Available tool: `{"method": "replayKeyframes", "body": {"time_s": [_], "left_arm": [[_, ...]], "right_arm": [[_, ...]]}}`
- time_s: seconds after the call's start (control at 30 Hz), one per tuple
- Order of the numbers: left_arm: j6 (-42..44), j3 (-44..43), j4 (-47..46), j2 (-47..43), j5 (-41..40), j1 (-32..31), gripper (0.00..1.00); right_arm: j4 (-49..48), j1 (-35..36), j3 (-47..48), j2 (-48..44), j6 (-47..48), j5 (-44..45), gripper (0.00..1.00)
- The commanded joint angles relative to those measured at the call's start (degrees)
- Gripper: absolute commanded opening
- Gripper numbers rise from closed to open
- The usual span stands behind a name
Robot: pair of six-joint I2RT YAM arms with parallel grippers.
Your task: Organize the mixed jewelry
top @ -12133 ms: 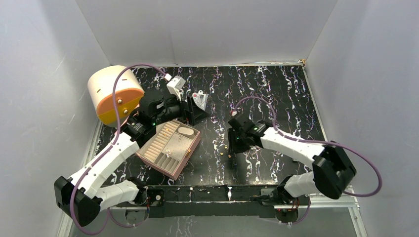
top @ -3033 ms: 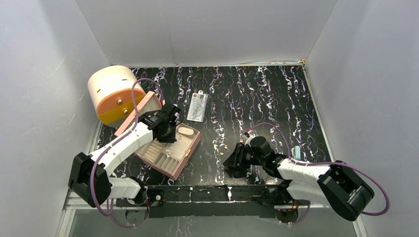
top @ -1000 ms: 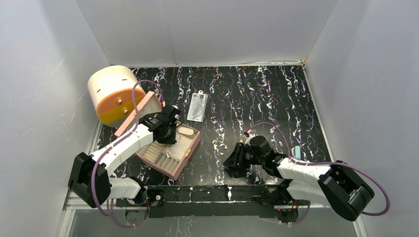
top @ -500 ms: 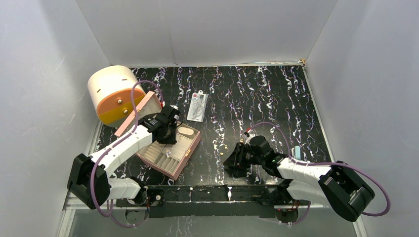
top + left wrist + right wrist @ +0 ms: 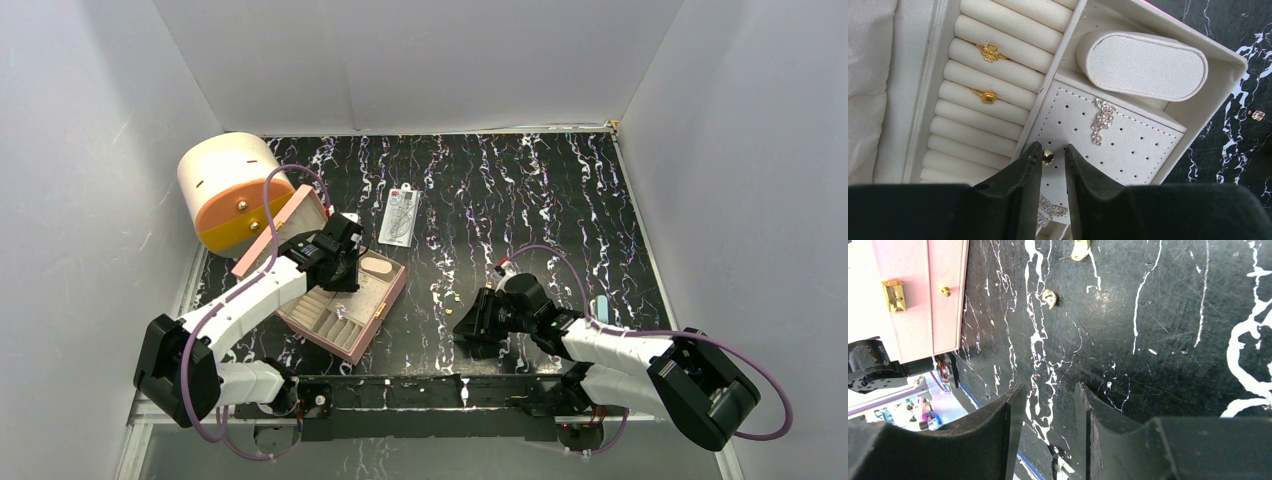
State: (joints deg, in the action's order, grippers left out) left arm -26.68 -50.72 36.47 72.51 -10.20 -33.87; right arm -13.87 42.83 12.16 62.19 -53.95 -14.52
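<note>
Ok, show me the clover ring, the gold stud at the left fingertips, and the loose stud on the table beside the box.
clover ring (image 5: 990,52), left wrist view, on its flower head.
gold stud (image 5: 1048,157), left wrist view, on its round head.
loose stud (image 5: 1258,115), left wrist view, on its middle.

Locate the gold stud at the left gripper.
Left wrist view: the gold stud sits between the fingertips of the left gripper, over the perforated earring panel, just beside the ring rolls.

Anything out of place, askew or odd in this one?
Two small jewelry pieces lie loose on the black table, between the pink box and the open right gripper, not yet put away. Nothing looks damaged.
</note>
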Motion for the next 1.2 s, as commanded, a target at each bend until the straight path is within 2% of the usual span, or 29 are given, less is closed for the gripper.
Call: {"method": "replayKeyframes", "body": {"time_s": [0.0, 0.23, 0.4, 0.5, 0.67, 0.77, 0.87, 1.03, 1.17], "left_arm": [[-0.83, 1.48, 0.38, -0.39, 1.22, -0.32, 0.23], [-0.75, -1.61, 0.65, -0.81, -1.72, -0.31, 0.27], [-0.66, -4.93, -0.92, -2.86, -1.14, -0.28, 0.32], [-1.19, -5.65, -3.94, -7.86, 0.75, -0.27, 0.34], [-2.00, -3.81, -10.08, -19.16, 3.18, -0.26, 0.51], [-1.72, -3.47, -10.41, -24.39, 2.99, -0.27, 0.58], [-1.80, -2.52, -10.28, -29.32, 2.74, -0.25, 0.69], [-2.88, -1.08, -8.01, -36.27, 1.76, -0.27, 0.78], [-7.95, 2.47, -8.99, -41.94, 5.83, -0.32, 0.79]], "right_arm": [[0.94, 0.18, 2.29, -0.84, 1.13, 1.62, 0.50], [2.35, 0.21, 3.86, -1.01, 1.88, 2.31, 0.50], [7.25, 0.18, 7.44, -2.31, 3.61, 5.25, 0.51], [13.16, 0.15, 10.39, -3.45, 4.95, 9.18, 0.51], [21.87, 0.16, 14.82, -5.00, 7.23, 17.16, 0.53], [25.80, 0.18, 17.49, -5.30, 8.54, 19.97, 0.54], [29.31, 0.15, 20.56, -4.56, 9.84, 20.69, 0.54], [36.78, 0.18, 25.72, -2.40, 9.96, 23.35, 0.54], [37.66, 0.46, 27.82, -0.43, 10.26, 23.43, 0.53]]}}
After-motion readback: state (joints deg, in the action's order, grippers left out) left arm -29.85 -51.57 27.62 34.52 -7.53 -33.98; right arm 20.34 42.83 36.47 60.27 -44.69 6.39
